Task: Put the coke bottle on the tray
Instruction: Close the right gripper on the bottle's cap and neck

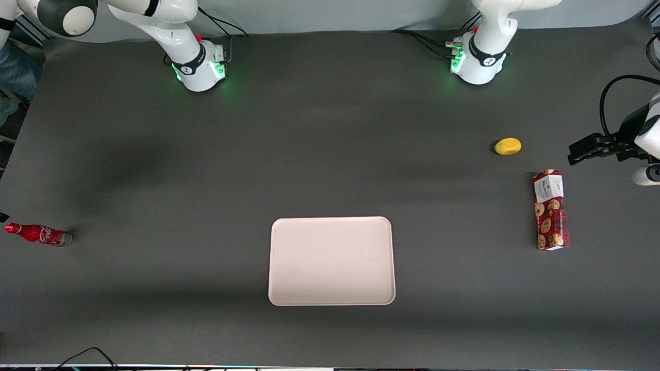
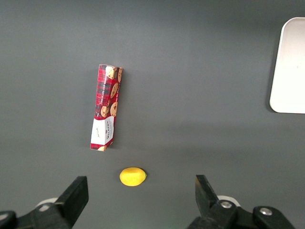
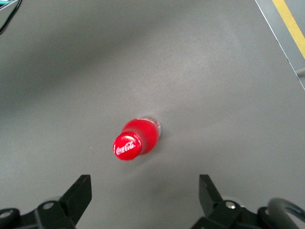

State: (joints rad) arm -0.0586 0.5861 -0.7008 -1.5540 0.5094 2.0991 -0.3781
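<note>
1. Coke bottle (image 1: 38, 234) stands upright on the dark worktop (image 1: 330, 154) at the working arm's end, well apart from the tray; its red cap (image 3: 127, 146) with white script faces the wrist camera.
2. The right arm's gripper (image 3: 145, 191) hangs above the bottle, its two fingers (image 3: 78, 191) spread wide apart and holding nothing.
3. The tray (image 1: 281, 288), pale pinkish-white with a low rim, lies flat in the middle of the worktop with nothing in it.
4. A yellow lemon-like fruit (image 1: 508, 146) sits toward the parked arm's end.
5. A red cookie box (image 1: 550, 210) lies flat near the fruit, nearer to the front camera.
</note>
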